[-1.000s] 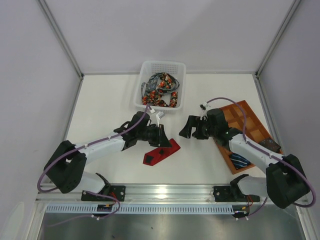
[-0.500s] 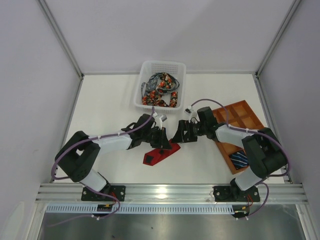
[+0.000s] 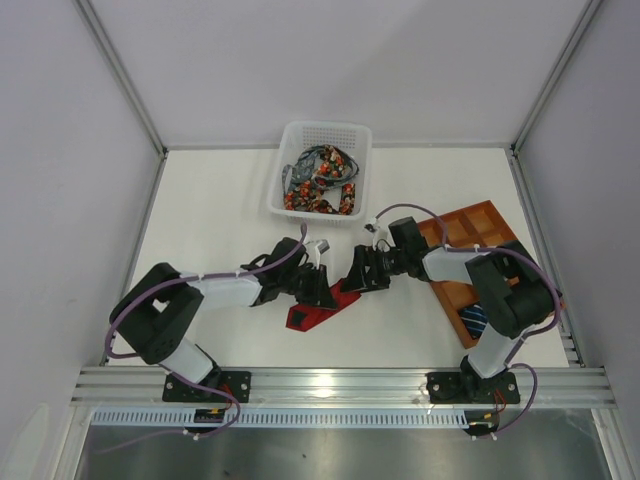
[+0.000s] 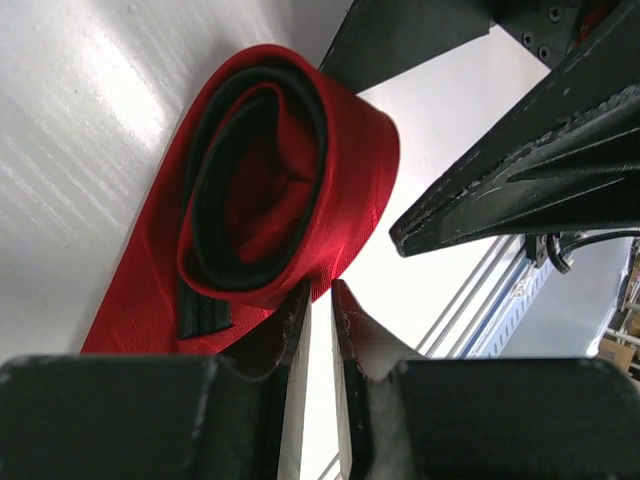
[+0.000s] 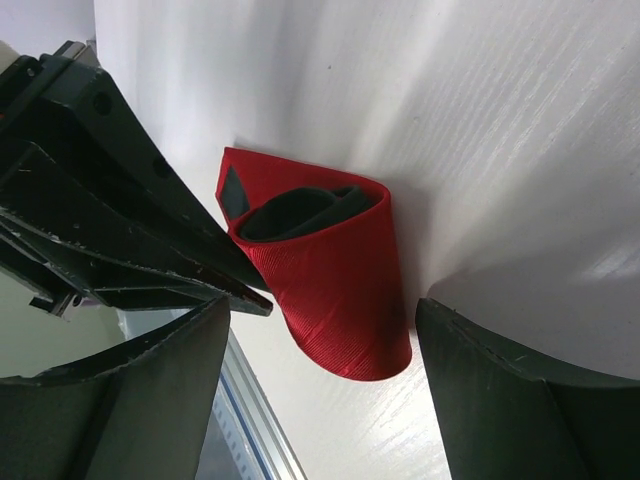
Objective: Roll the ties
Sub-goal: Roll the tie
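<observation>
The plain deep red tie [image 3: 318, 310] lies on the white table, partly rolled; its loose coil with black lining shows in the left wrist view [image 4: 270, 180] and the right wrist view [image 5: 330, 280]. My left gripper [image 3: 318, 285] is almost shut, with only a thin empty gap, and its tips [image 4: 320, 295] touch the edge of the coil. My right gripper [image 3: 357, 275] is open, with one finger on either side of the coil [image 5: 322, 310] and not touching it. Floral-dotted ties [image 3: 320, 185] lie piled in the basket. A navy striped tie [image 3: 480, 320] sits in the tray.
The white perforated basket [image 3: 322, 132] stands at the back centre. The orange-brown gridded tray [image 3: 492, 232] lies at the right under my right arm. The two grippers are very close together over the tie. A metal rail [image 3: 340, 382] runs along the near edge.
My right gripper has moved slightly left and down to straddle the tie's rolled end. My left gripper has shifted slightly down against the roll. The tie looks about the same as before.
</observation>
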### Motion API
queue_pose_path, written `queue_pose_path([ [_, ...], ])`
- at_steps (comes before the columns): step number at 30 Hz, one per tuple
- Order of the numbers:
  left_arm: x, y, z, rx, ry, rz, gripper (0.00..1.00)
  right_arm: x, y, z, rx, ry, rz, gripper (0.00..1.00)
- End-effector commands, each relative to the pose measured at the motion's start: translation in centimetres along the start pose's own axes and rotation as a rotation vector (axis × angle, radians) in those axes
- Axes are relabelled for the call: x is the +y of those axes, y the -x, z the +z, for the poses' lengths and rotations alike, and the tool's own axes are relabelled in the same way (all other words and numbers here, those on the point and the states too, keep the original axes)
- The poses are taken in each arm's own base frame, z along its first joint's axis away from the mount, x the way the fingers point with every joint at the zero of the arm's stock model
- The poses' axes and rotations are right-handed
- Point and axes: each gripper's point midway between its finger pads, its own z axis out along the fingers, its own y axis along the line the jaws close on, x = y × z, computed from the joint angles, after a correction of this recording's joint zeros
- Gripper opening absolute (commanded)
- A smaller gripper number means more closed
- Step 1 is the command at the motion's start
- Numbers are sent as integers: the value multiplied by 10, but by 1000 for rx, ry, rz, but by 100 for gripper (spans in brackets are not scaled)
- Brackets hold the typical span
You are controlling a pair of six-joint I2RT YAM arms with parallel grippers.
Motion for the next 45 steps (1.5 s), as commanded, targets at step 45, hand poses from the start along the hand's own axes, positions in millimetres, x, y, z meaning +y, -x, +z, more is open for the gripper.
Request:
queue_pose_path([
  [45, 30, -21, 1, -14, 1, -9, 18, 27, -16, 42, 153, 180, -202, 47],
])
